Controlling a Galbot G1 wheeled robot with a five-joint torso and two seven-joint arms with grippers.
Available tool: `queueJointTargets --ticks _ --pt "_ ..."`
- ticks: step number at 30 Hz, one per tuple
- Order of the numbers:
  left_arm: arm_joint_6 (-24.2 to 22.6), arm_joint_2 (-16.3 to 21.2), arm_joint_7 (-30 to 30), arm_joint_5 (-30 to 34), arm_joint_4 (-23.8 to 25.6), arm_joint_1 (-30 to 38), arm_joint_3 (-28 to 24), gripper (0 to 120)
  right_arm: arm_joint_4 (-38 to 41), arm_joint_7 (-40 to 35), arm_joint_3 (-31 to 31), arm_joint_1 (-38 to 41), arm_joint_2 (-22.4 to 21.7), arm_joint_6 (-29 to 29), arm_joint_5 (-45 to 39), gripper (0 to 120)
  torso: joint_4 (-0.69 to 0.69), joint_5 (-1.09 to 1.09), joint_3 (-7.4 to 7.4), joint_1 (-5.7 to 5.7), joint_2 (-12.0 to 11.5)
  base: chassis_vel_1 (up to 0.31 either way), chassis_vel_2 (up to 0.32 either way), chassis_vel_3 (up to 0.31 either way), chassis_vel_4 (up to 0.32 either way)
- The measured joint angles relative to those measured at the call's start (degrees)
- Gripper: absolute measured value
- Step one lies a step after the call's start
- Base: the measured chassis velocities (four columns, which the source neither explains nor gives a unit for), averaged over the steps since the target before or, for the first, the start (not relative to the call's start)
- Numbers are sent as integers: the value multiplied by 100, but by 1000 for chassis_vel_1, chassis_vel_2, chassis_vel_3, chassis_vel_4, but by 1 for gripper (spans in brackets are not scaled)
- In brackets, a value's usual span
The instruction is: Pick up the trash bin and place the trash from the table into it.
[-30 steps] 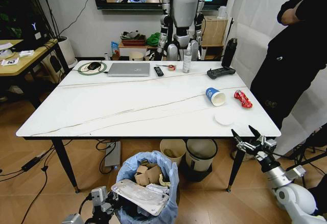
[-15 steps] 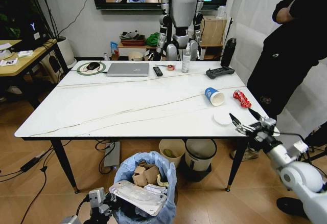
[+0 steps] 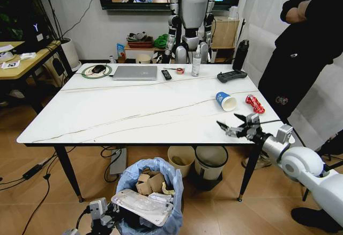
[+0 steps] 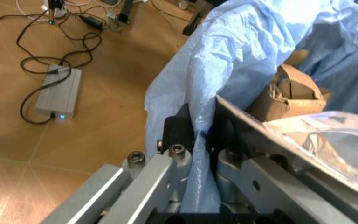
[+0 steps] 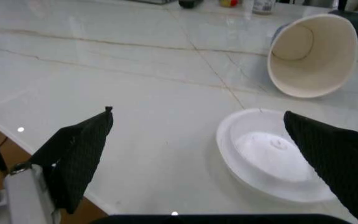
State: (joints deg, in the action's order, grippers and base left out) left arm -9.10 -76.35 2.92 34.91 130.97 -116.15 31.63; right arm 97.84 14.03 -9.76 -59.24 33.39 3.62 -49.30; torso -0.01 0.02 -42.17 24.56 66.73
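1. The bin (image 3: 150, 203) sits low in front of the surface (image 3: 134, 111), near its front edge. Its blue bag is stuffed with cardboard (image 3: 149, 183), and a clear tray (image 3: 142, 205) lies across the rim.
2. Left claw (image 4: 201, 140) is clenched on the bin's rim. In the left wrist view the fingers (image 4: 175, 130) pinch the bag, one on each side of the wall.
3. Right claw (image 3: 239, 126) is spread wide at the surface's front right corner, not holding anything. In the right wrist view both black pads (image 5: 79, 149) stand well apart, with a white disc (image 5: 272, 156) lying flat between them, a bit ahead; no contact that I can see.
4. Just past the disc lies a blue cup (image 3: 226, 101) on its side, mouth toward the claw. A crushed red can (image 3: 254, 103) sits beside it, nearer the right edge.
5. At the far end are a laptop (image 3: 135, 72), a remote (image 3: 166, 74), a bottle (image 3: 196, 61) and a black controller (image 3: 231, 75), all well away from the claw.
6. Under the surface stand a cream bucket (image 3: 181, 160) and a white bin (image 3: 210, 165) next to it.
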Motion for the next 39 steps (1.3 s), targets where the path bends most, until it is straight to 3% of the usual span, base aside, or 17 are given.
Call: queueJointTargets --ticks 18,39 --pt "-1 -19 2 48 -97 87 11 0 -622 180 713 753 203 -2 -21 100 2 -2 0 0 0 0 0 0 0" --pt "-26 -3 26 108 -127 161 -2 0 -778 340 633 744 201 -89 -3 25 1 -3 0 -1 0 0 0 0 0"
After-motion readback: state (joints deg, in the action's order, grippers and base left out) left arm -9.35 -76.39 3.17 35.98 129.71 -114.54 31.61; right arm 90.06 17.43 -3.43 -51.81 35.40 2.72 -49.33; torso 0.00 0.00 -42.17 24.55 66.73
